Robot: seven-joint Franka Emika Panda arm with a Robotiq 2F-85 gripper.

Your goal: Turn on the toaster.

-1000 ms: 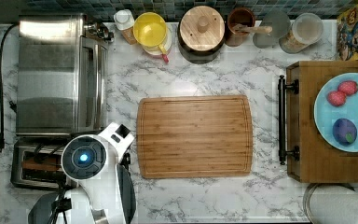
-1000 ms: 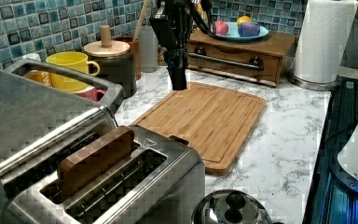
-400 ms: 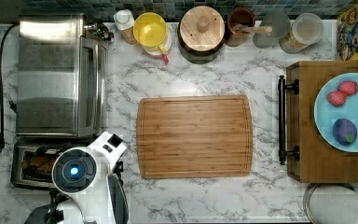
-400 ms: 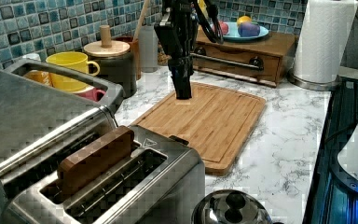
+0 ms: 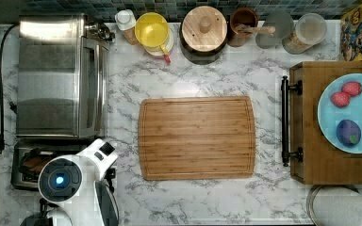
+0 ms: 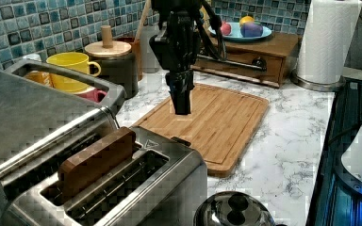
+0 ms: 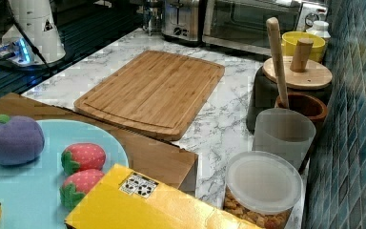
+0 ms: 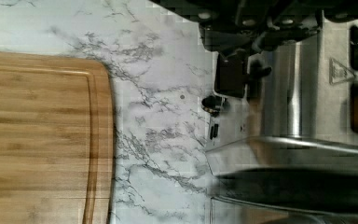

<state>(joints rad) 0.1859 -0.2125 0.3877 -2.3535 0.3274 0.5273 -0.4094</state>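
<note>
The steel toaster (image 6: 141, 188) stands in the left view's foreground, with a brown slice (image 6: 96, 159) upright in one slot. In the top view the toaster (image 5: 26, 162) sits at the bottom left, half under my white arm. My gripper (image 6: 181, 101) hangs just beyond the toaster's end, over the bare marble beside the cutting board (image 6: 212, 117), its fingers together and holding nothing. In the wrist view the toaster's black lever (image 8: 230, 74) and small knob (image 8: 213, 103) lie right below my fingers (image 8: 223, 39). In the right view the toaster (image 7: 181, 18) is at the far end.
A large steel toaster oven (image 5: 61, 75) stands beside the toaster. Behind the board are a yellow mug (image 5: 153, 30) and a wood-lidded jar (image 5: 203, 29). A wooden box (image 5: 311, 122) carries a blue plate of toy fruit. A paper towel roll (image 6: 327, 40) stands by the stove edge.
My arm has moved toward the top view's lower left, over the toaster's end. In the left view the gripper has come closer and lower. The slice has not moved.
</note>
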